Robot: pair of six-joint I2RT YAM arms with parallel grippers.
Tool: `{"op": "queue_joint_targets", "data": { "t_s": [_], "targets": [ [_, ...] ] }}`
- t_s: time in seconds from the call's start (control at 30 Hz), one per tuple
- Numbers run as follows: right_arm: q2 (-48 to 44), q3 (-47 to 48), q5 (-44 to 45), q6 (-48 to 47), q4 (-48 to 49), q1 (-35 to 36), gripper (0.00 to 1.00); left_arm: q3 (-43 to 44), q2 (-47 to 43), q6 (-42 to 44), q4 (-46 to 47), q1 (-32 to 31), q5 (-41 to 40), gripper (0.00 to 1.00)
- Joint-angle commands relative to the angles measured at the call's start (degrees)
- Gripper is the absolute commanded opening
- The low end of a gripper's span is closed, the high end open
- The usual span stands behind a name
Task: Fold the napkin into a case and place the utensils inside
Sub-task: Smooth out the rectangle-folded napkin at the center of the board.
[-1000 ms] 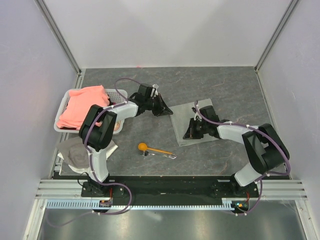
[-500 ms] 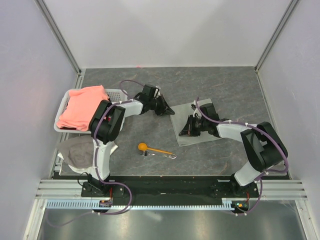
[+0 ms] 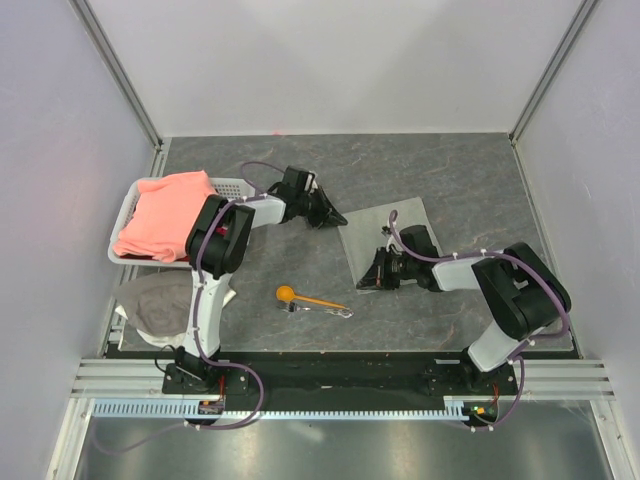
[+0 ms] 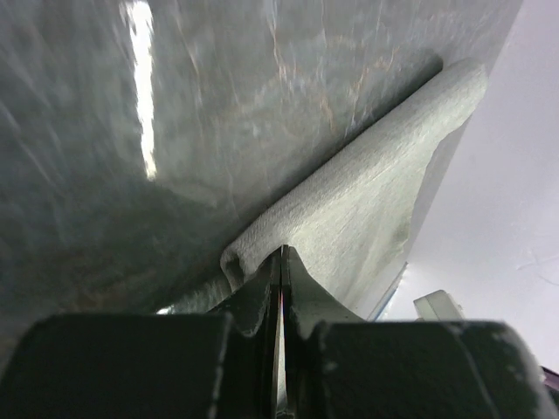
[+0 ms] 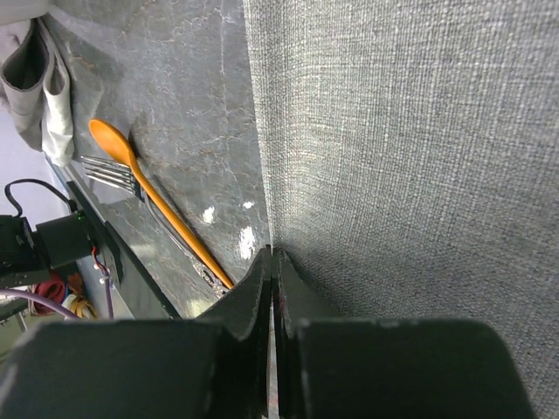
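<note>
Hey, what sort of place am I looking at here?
Probably a robot lab test cell: plain white panels in aluminium framing enclose a grey tabletop, the left arm and right arm are bolted to a rail at its near edge, with a napkin and spoon as props.

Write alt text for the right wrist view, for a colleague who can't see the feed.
The right gripper, fingers shut, pinches the edge of the light grey napkin, which fills the right side of the frame. To its left, on the dark table, the orange spoon and metal fork lie together.
</note>
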Motion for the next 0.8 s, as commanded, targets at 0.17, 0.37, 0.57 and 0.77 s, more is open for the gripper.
{"op": "queue_joint_targets", "data": {
  "t_s": [0.17, 0.37, 0.57, 0.77],
  "targets": [
    [-1.84, -5.56, 0.18, 0.98, 1.1, 0.08, 0.03, 9.84, 6.23, 5.85, -7.2, 4.47, -0.87, 0.07],
    [-5.09, 1.28, -0.26, 1.24, -3.29, -0.1, 0.05, 10.73, -0.94, 8.75, -8.35, 4.13, 2.21, 0.1],
    [-4.39, 15.96, 1.4, -1.65, -12.33, -4.39, 0.25, 7.32, -11.32, 9.1, -9.93, 1.93, 0.1, 0.12],
    [3.95, 28.54, 1.06, -2.36, -15.87, -12.57, 0.4, -1.12, -15.82, 4.89, -6.08, -2.38, -0.34, 0.08]
  ]
}}
